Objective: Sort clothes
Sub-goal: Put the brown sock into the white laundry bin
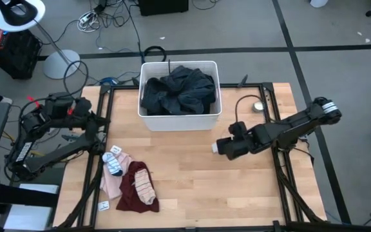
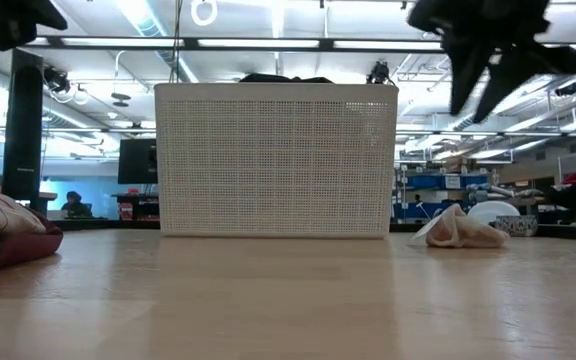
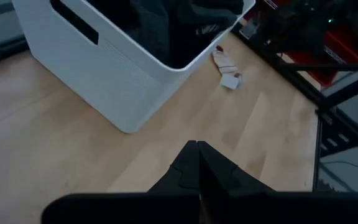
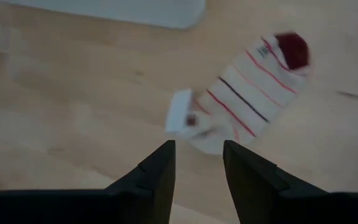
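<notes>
High view gives you the whole bench (image 1: 192, 187): the white bin (image 1: 180, 120) sits at upper centre of the frame, filled with dark clothes (image 1: 178, 90). At lower left of the frame lies a small pile, a maroon garment (image 1: 131, 193) with a pink piece (image 1: 113, 183) beside it and striped socks (image 1: 145, 185) on top, plus a blue-and-white sock (image 1: 113, 161) just above.

Your right gripper (image 1: 219, 147) hangs at centre right of that frame, right of the pile and below the bin. In the right wrist view its jaws stand apart around nothing, and a cream sock with red stripes (image 4: 247, 99) lies on the wood just past the fingertips (image 4: 166, 152), a white tag (image 4: 180, 115) at its near end.

Your left gripper (image 3: 197, 149) waits at the left edge of the bench, jaws pressed together and empty. In the low view the same sock (image 2: 460, 228) lies at right of the bin.
</notes>
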Tool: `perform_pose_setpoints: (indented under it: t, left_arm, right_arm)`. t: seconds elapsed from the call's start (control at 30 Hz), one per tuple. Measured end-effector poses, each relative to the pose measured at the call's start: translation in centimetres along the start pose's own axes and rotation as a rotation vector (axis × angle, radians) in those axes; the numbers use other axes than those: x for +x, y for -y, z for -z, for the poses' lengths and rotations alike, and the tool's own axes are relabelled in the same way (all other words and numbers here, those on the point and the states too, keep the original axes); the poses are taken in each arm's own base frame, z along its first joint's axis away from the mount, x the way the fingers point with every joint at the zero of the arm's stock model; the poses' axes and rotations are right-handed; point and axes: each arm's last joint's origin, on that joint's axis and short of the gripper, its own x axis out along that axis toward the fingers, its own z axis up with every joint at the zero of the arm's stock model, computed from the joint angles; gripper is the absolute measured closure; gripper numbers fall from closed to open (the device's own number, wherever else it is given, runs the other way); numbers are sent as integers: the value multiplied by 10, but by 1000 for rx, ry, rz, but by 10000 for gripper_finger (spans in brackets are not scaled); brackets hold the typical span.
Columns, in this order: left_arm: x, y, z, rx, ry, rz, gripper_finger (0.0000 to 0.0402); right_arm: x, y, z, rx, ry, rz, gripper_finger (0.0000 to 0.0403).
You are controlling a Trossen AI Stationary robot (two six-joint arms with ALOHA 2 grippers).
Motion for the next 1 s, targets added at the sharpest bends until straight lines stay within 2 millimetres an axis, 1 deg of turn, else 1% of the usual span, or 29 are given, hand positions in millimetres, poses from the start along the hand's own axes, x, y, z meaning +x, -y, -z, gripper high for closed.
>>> perform_pose_setpoints:
  t: [0.1,0.23,0.37,0.47,0.6,0.7,0.83,1.0]
  left_arm:
    - [2,0,-2,-12,-4,-2,401]
    - [10,-1,-11,-12,-5,-15,401]
    - [22,-2,-28,-4,18,-29,401]
    - [37,-3,-42,0,13,-27,401]
    - [57,0,-56,25,-18,17,400]
    - [69,9,-62,37,-26,69,401]
    - [76,28,-65,66,41,94,401]
    - [84,54,-59,97,73,92,401]
  right_arm:
    - [5,18,-2,-2,-53,-3,268]
    - [5,33,-5,-37,-90,-45,268]
    - [-1,42,-12,-75,-84,-94,268]
    - [-5,45,-19,-107,-72,-116,269]
    - [-8,49,-28,-139,-53,-135,270]
    - [-9,51,-33,-159,-42,-141,270]
    - [-8,51,-35,-193,-35,-139,272]
    - [-8,51,-36,-223,-36,-140,272]
